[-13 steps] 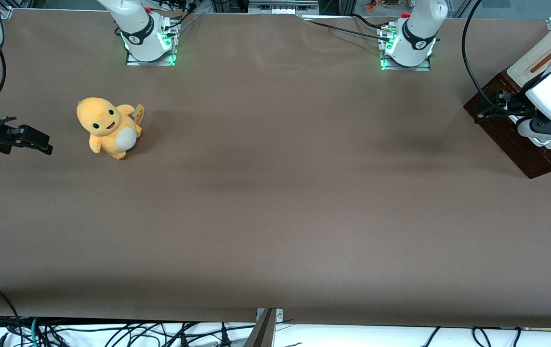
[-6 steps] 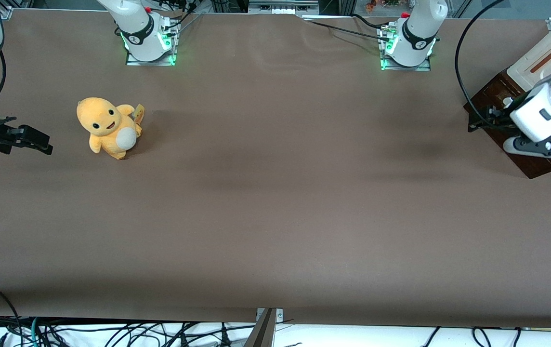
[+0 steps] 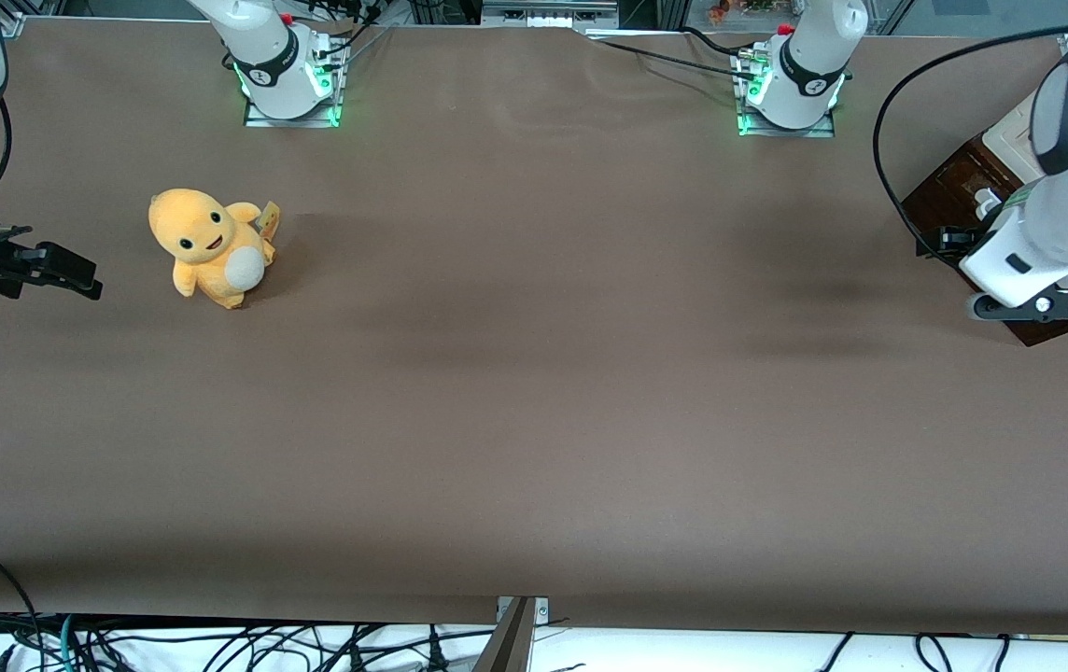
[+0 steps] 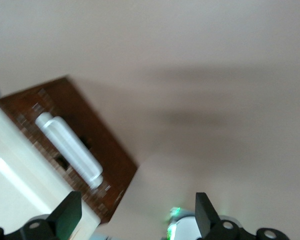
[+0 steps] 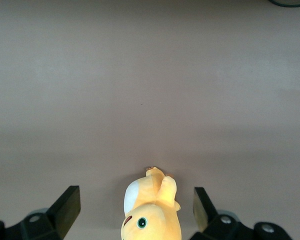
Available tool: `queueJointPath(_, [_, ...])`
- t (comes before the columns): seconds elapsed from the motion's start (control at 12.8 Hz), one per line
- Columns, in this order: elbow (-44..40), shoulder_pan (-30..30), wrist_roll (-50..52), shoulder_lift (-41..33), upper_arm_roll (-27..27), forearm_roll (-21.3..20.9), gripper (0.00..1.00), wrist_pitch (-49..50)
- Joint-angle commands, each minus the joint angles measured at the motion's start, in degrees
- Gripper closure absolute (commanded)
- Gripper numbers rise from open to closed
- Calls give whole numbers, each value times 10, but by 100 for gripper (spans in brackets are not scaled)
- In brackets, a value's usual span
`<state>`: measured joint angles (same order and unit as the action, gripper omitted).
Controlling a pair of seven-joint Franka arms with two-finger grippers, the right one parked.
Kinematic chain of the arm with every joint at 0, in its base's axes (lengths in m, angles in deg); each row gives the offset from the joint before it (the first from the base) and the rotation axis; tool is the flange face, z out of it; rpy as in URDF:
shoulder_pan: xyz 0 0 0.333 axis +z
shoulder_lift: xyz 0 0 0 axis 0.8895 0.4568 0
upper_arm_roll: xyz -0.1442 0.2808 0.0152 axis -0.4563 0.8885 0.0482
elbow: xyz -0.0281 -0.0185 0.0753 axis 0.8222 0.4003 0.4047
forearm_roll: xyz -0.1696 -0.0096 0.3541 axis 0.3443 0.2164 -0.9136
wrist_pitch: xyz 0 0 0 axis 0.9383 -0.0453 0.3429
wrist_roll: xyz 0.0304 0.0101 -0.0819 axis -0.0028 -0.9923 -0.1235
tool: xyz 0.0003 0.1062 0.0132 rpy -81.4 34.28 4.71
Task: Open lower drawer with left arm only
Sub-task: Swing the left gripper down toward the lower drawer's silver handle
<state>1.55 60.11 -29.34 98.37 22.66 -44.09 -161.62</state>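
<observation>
Dark wood lower drawer | white bar handle untouched | gripper hovering just beside it, fingers spread apart

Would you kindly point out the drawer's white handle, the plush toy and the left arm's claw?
white handle (image 4: 70,149): left wrist view, middle of the bar.
plush toy (image 3: 207,245): front view, on its face and chest.
claw (image 4: 135,215): left wrist view, open, midway between the fingertips, hanging near the drawer front.
</observation>
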Motion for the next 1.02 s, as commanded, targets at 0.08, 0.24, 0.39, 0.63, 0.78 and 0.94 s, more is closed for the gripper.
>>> queueJointPath(0.08, [2, -6, 91, 35, -2, -55, 0, 43])
queueJointPath(0.24, [18, -8, 124, 55, -4, -116, 0, 62])
queueJointPath(0.39, [47, -10, 165, 71, -4, -153, 0, 63])
queueJointPath(0.63, [79, -28, 291, 107, -4, -198, 0, 63])
queueJointPath(0.78, [120, -53, 394, 142, -4, -248, 0, 64])
queueJointPath(0.94, [162, -77, 489, 170, -4, -279, 0, 64])
